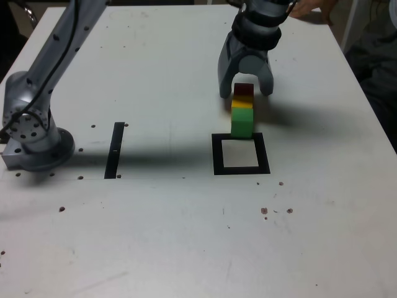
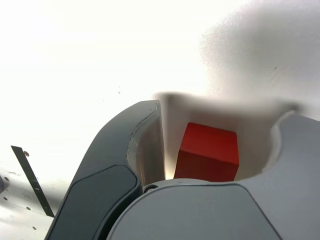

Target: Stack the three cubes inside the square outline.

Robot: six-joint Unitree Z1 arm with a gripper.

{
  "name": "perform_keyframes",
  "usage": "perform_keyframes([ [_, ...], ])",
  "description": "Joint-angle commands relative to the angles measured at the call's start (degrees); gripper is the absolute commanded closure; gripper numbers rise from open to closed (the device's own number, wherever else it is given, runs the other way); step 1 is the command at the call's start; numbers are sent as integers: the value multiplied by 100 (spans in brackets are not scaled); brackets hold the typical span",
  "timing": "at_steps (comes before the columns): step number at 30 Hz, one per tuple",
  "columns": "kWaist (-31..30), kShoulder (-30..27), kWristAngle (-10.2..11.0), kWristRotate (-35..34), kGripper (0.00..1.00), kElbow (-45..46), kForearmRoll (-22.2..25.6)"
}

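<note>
1. On the white table (image 1: 186, 248) in the exterior view, the three cubes are standing in one row: the green cube (image 1: 242, 123) is sitting nearest the camera, the yellow cube (image 1: 242, 102) is sitting behind it, and the red cube (image 1: 243, 89) is sitting farthest back.
2. The row is standing just beyond the far edge of the square outline (image 1: 241, 154); the green cube's base is touching or overlapping that far black border, and the white interior of the outline is showing bare.
3. The gripper (image 1: 246, 87) is hanging over the row with its jaws spread wide, one finger on each side of the red cube, with gaps showing between the fingers and the cube.
4. The straight black strip (image 1: 115, 149) is lying well apart toward the exterior view's left, near the arm's grey base (image 1: 31, 133).
5. A person's hand (image 1: 310, 7) is showing at the far edge of the table, behind the arm.
6. In the wrist view, the red cube (image 2: 207, 152) is sitting between the two dark fingers (image 2: 115, 170), apart from both, so the pincer is standing open around it and gripping nothing.
7. The black strip (image 2: 32, 180) is appearing again beside one finger, on the bright table.
</note>
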Motion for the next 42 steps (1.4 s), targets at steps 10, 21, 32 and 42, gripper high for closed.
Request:
perform_keyframes([
  [10, 12, 57, 11, 7, 76, 0, -8],
  [21, 12, 41, 10, 12, 76, -9, 14],
  [32, -12, -346, 65, 23, 76, -53, 214],
  [42, -459, -940, 124, -210, 76, -17, 569],
])
